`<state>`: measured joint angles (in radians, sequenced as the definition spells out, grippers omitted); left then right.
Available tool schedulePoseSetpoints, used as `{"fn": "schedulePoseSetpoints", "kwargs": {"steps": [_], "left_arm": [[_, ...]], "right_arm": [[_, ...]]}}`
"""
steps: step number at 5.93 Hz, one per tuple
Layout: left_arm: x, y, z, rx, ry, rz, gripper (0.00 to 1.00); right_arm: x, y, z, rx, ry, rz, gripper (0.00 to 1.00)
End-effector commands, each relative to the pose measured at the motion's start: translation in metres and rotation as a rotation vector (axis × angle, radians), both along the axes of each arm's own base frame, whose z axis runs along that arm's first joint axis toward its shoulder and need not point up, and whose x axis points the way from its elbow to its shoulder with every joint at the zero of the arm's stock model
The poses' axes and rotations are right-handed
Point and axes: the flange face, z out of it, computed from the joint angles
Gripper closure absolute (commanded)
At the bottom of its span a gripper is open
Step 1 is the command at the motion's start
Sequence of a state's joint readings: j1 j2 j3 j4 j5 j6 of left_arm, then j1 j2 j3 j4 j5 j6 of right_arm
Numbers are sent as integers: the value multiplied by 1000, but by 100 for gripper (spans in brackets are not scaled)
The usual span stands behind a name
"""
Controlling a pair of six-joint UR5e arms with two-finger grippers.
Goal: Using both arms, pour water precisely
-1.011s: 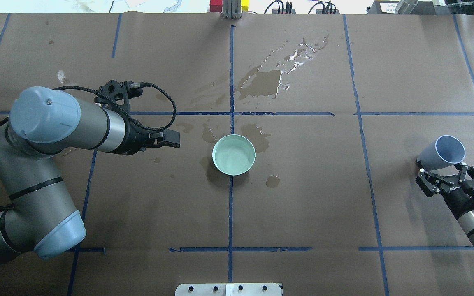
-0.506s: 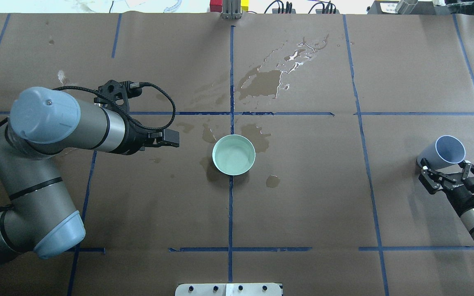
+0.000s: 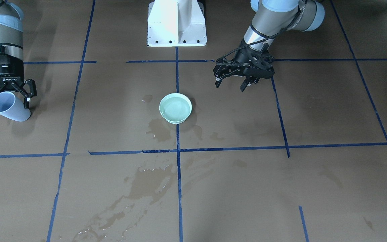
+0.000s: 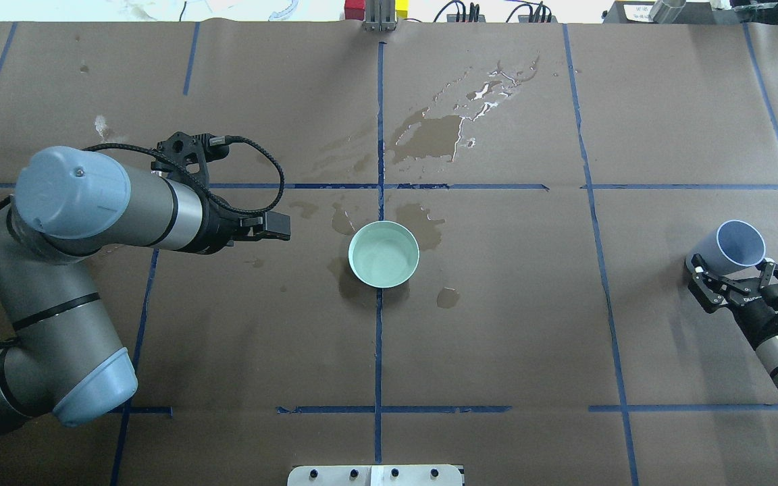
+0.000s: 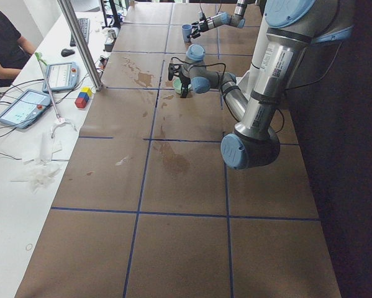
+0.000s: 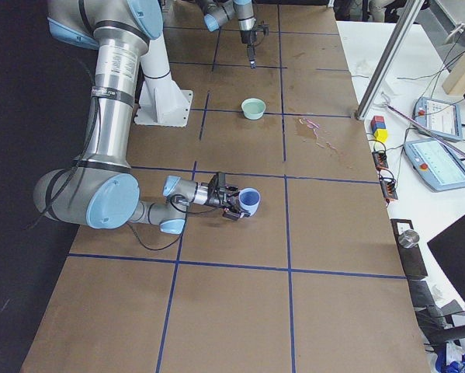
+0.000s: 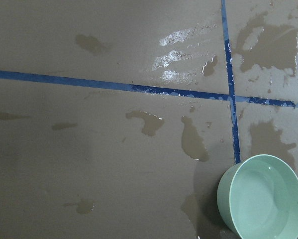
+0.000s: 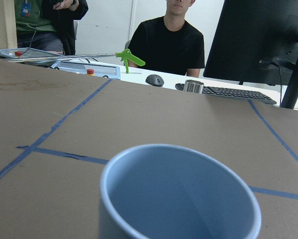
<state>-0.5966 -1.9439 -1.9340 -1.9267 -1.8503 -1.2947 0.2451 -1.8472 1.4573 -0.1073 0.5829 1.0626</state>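
Change: right gripper [image 4: 733,277] has edged closer around the blue cup [image 4: 733,250] and its tilt lessened.
Right gripper: jaws spread, cup just ahead between the fingertips, not clamped.
Left gripper [image 3: 232,82]: jaws apart, nothing held.
Water [image 4: 382,256]: held in green bowl [image 4: 362,233], just beyond left gripper.

The blue cup [image 4: 739,246] stands as before (right end effector [image 4: 733,280] edging closer).

Overhead, front, sides, two wrists
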Motion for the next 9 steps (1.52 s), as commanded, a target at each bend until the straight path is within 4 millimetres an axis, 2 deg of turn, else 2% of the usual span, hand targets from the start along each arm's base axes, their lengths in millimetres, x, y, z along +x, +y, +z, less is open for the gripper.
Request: {"fn": "schedulePoseSetpoints", "kwargs": {"steps": [1,2,3,4,5,6,7,8,9], "left_arm": [[0,1,0,-1,0,0,0],[0,1,-1,-15,6,-7,0],[0,1,-1,-14,7,-7,0],[-1,0,-1,-13,7,-10,0],[-2,1,-2,-13,10,-11,0],[-3,1,-4,-10,13,-11,0],[-3,2,-4,-11,12,-11,0],[-5,3,-2,-12,11,-11,0],[-11,7,11,-22,-4,-11,0]], "right_arm": [[-4,-4,-4,-1,-5,-5,1],[-7,-6,-7,5,0,-6,2],[-8,-7,-8,5,-5,-7,13],[-7,-11,-10,3,-8,-6,34],[-6,-17,-24,38,-16,-29,49],[-24,-33,-50,90,-24,-27,58],[-56,-48,-87,129,-82,-14,65],[-72,-53,-106,170,-24,-42,66],[-102,-64,-142,214,4,-52,73]]}}
